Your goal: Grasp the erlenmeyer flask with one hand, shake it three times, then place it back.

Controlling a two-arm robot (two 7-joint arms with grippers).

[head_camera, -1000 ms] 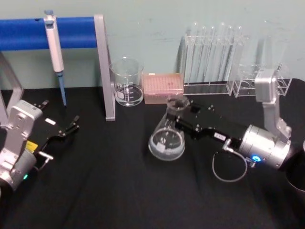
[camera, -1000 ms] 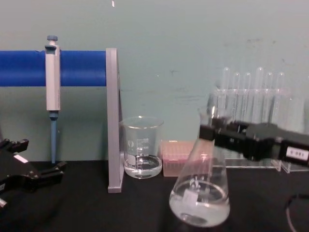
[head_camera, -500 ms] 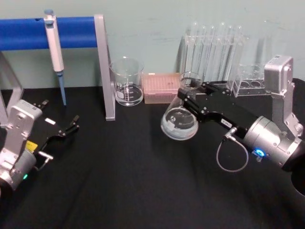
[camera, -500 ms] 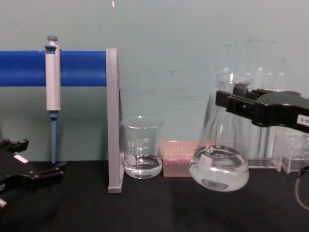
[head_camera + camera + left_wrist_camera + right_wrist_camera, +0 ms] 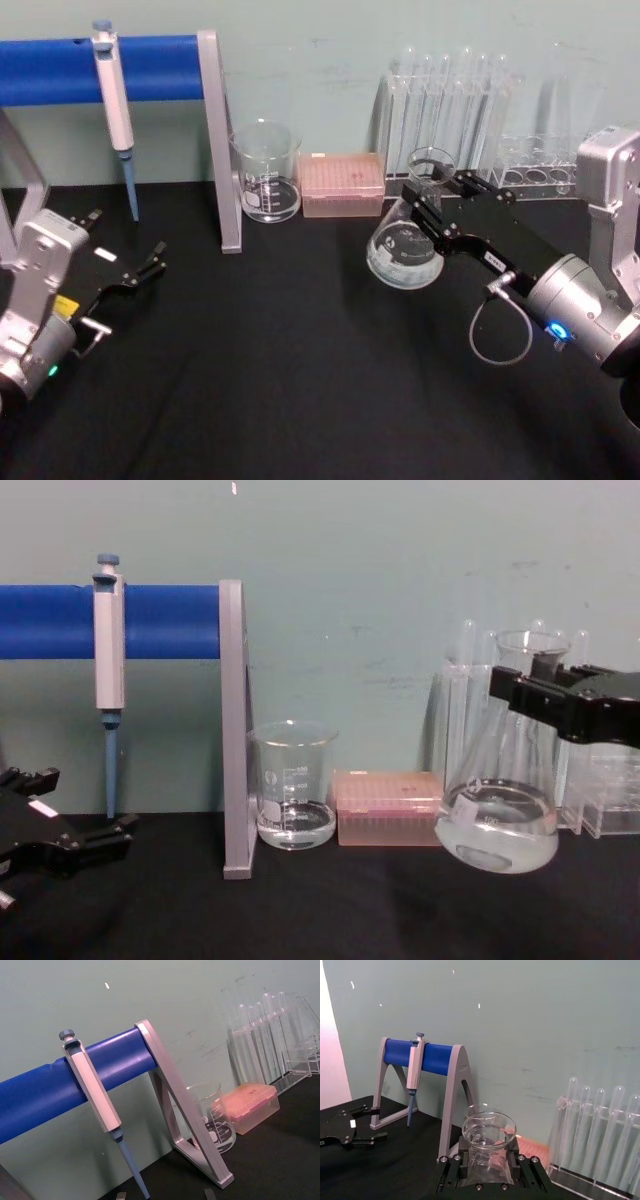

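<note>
Holding clear glass conical erlenmeyer flask [image 5: 402, 250] by its neck in black right hand [image 5: 432, 205], clamped on it. Held above black tabletop [image 5: 300, 380], tilted, some clear liquid in base; in front of clear test tube rack [image 5: 445, 110], right of pink rectangular tip box [image 5: 342, 183]. Parked far left: black left hand [image 5: 135, 272], 2 fingers apart.

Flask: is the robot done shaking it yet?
Not yet. Done: the grab; the right gripper clamps the neck of the flask. Now: the flask hangs tilted above the table, as in mid-shake; shakes can't be counted. Left: setting it down. The left gripper sits open at the left side.
</note>
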